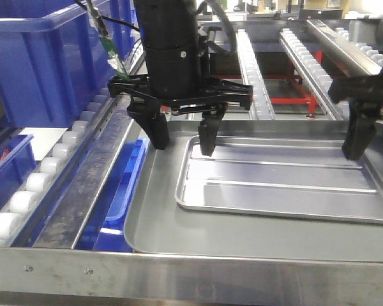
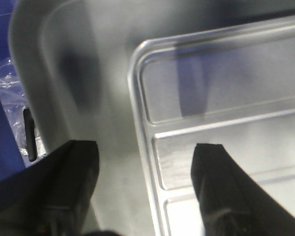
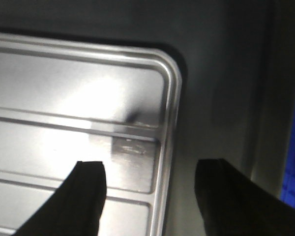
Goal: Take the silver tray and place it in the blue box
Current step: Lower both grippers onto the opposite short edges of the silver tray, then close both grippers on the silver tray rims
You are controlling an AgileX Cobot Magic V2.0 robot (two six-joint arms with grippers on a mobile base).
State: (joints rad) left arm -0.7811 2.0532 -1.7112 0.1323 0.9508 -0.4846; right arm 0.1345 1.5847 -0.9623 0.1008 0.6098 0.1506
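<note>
The shiny silver tray (image 1: 281,182) with two long ridges lies inside a larger dull grey pan (image 1: 159,223). My left gripper (image 1: 182,141) is open and straddles the tray's left rim, one finger inside the tray, one over the pan; the left wrist view shows the tray (image 2: 226,128) and the gripper (image 2: 145,157) this way. My right gripper (image 1: 364,143) is open at the tray's right end; in the right wrist view the gripper (image 3: 152,172) straddles the right rim of the tray (image 3: 64,108). The large blue box (image 1: 51,57) stands at the upper left.
A roller conveyor lane (image 1: 45,172) runs along the left beside the pan. A low blue bin (image 1: 124,185) lies under the pan's left edge. More roller lanes (image 1: 255,76) run away behind. A metal frame rail (image 1: 179,268) crosses the front.
</note>
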